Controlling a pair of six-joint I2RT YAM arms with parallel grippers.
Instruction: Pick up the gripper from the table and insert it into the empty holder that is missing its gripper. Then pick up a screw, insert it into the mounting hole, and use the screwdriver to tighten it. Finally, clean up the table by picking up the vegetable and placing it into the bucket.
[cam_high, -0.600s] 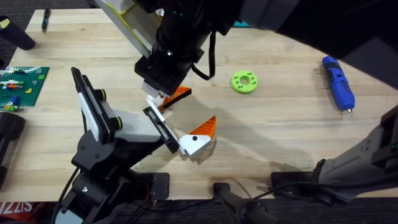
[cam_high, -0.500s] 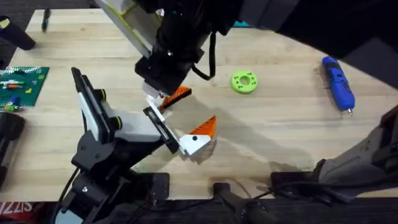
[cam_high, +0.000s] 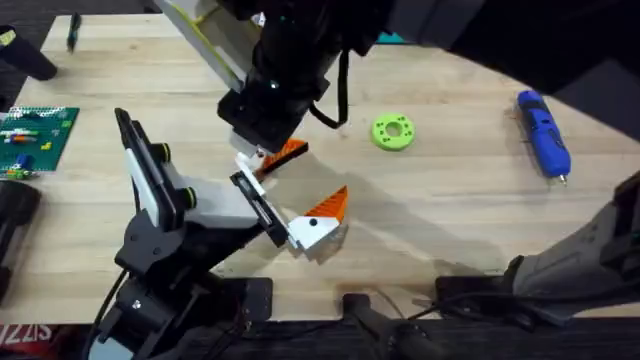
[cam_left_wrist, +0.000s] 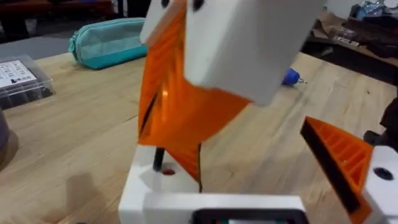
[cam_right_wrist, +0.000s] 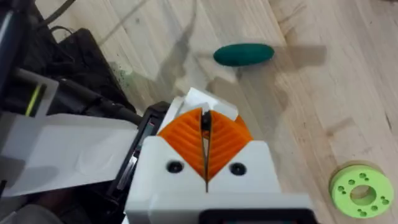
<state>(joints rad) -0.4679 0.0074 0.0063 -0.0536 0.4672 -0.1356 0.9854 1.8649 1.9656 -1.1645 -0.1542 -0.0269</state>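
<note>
Hiding holder (cam_high: 262, 208) tip, right hand w/ screw

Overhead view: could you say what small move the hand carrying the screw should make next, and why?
Probably ease the screw into the mounting hole: the hand holds it right at the hole, and the orange gripper already sits in the holder.

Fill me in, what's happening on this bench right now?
The right gripper, pads closed, hangs right over the holder at the tip of the desk arm. It is carrying a small dark screw. The screwdriver and the vegetable both lie untouched on the table.
</note>
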